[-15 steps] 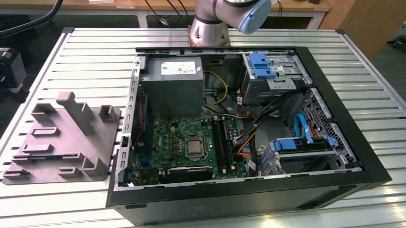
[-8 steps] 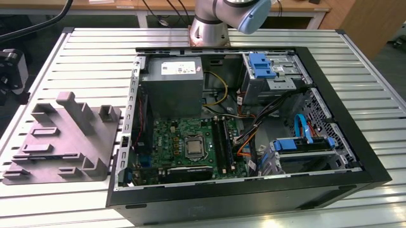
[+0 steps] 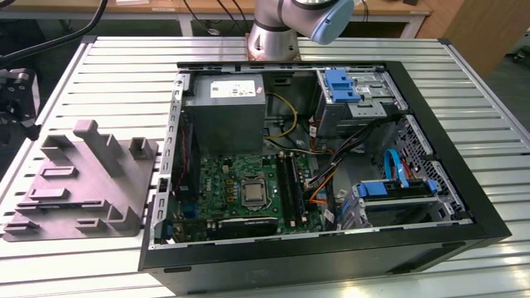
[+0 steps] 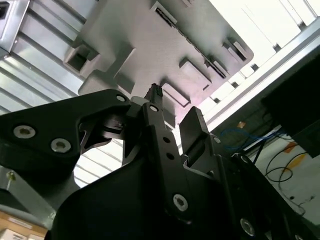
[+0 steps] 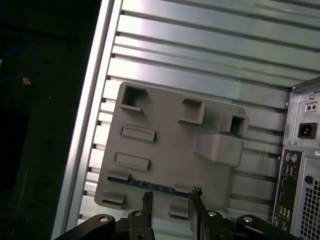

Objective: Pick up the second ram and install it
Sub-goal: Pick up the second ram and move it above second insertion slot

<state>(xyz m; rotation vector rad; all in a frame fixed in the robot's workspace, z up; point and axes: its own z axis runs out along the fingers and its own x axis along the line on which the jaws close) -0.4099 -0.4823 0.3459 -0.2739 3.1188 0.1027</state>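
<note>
The second ram [image 5: 150, 185], a long, thin blue-green circuit-board stick, stands on edge in a slot along 1 border of the matte grey plastic tray [image 5: 165, 135]. In the first wrist view it reads as a narrow blue line. It sits just beyond the tips of the black metal gripper [image 5: 171, 194], not touching them. Its long axis appears to run along the line joining the 2 fingertips rather than across it, though that is a judgement from this angle. The fingers [image 5: 146, 202] are spread with a bare gap between them, grasping nothing. The tray, with blocky upright tabs, rests on the ribbed aluminium table [image 5: 210, 50] just beside the open black computer case [image 3: 331, 264], whose green motherboard [image 3: 248, 180] faces up.
</note>
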